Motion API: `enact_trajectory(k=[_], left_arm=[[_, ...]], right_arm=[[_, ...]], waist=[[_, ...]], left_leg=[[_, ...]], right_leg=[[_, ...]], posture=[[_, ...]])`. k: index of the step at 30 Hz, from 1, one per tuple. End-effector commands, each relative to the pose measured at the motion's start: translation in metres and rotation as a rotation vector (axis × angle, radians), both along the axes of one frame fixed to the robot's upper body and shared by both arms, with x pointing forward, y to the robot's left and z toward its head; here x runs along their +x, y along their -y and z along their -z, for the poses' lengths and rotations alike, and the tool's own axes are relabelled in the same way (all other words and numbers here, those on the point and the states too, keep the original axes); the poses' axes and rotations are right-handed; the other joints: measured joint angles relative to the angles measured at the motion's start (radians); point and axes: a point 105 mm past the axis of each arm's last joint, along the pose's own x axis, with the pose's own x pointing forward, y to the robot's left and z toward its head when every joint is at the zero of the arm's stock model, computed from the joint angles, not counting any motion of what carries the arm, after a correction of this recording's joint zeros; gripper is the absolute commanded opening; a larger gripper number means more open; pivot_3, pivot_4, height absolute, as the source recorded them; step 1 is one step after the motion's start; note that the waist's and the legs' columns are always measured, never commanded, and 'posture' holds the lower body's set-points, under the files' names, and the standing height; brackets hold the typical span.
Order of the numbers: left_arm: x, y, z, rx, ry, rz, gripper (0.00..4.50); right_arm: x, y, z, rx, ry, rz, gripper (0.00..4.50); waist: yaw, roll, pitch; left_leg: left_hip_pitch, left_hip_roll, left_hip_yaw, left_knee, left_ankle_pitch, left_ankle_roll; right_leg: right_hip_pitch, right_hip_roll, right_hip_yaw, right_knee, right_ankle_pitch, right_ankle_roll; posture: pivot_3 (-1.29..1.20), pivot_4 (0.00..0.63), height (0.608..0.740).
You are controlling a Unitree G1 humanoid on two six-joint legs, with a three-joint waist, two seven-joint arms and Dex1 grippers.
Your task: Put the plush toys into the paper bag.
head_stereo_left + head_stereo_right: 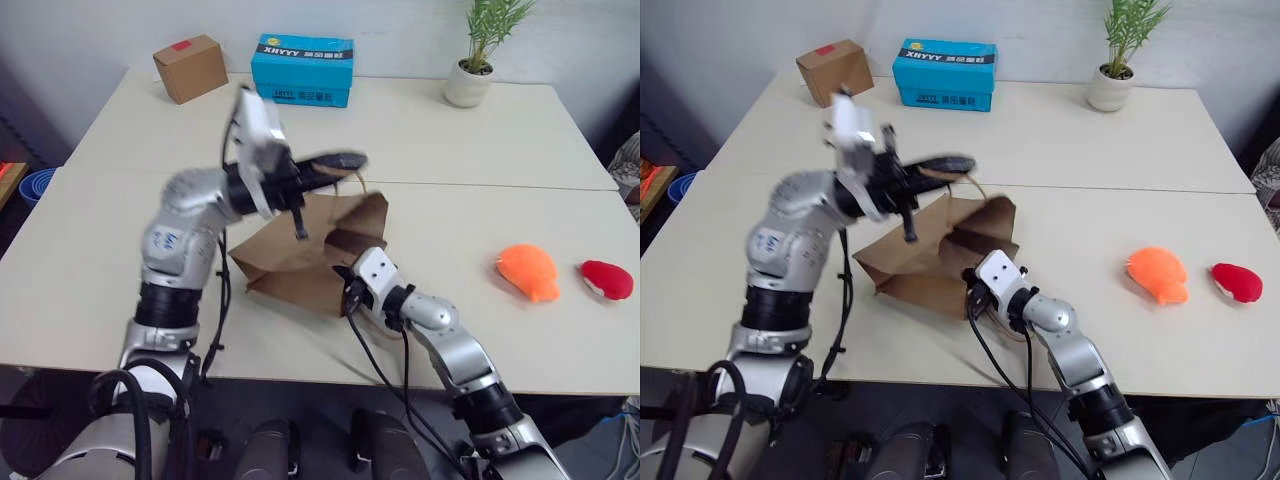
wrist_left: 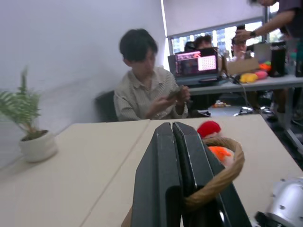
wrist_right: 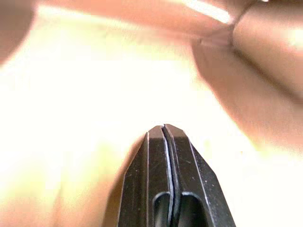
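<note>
At the left of centre in the left eye view, the left gripper (image 1: 335,163) is raised above the table, its two black fingers clenched together with a twisted paper loop handle (image 2: 222,170) hooked round them. The lift looks meant to pull up one side of the plain brown kraft paper bag (image 1: 300,265), which lies slumped on the pale table (image 1: 100,230) in the middle of the frame, so that its mouth gapes.

Just below centre, the right gripper (image 3: 164,135) pokes into the bag's open mouth with its fingers pressed shut and nothing between them. Brown paper surrounds it in the right wrist view; probably it is there to spread the bag's walls from inside, though the glare makes that hard to confirm.

Toward the right edge, both toys still lie on the table outside the bag: the rounded bright orange plush toy (image 1: 528,271), and beside it, apart from it, the smaller red plush toy with a white patch (image 1: 607,279). Neither gripper is near them.
</note>
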Motion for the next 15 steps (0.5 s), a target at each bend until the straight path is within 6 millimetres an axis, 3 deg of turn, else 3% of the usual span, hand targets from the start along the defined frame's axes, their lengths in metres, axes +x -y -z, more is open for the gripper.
enact_trajectory(k=[1, 11, 15], left_arm=[[-0.015, -0.008, -0.02, -0.019, -0.025, 0.131, 0.0], [-0.035, 0.007, -0.014, 0.055, -0.028, 0.261, 0.0], [-0.039, 0.018, -0.009, 0.091, 0.013, 0.264, 0.0]], right_arm=[[-0.012, 0.01, 0.022, -0.05, -0.09, 0.012, 0.02], [-0.013, 0.018, 0.024, -0.067, -0.109, 0.037, 0.02], [-0.007, 0.008, 0.009, -0.014, -0.056, 0.024, 0.02]], waist=[[0.0, 0.0, 0.0], [0.0, 0.0, 0.0], [0.0, 0.0, 0.0]], left_leg=[[0.0, 0.0, 0.0, 0.0, 0.0, 0.0], [0.002, 0.0, 0.001, 0.0, 0.0, -0.001], [0.002, 0.0, 0.001, 0.0, 0.0, -0.001]], right_leg=[[0.0, 0.0, 0.0, 0.0, 0.0, 0.0], [0.001, 0.001, 0.002, 0.001, 0.0, 0.0], [0.001, 0.001, 0.002, 0.001, 0.0, 0.0]], posture=[[0.0, 0.15, 0.74], [0.0, 0.15, 0.74], [0.0, 0.15, 0.74]])
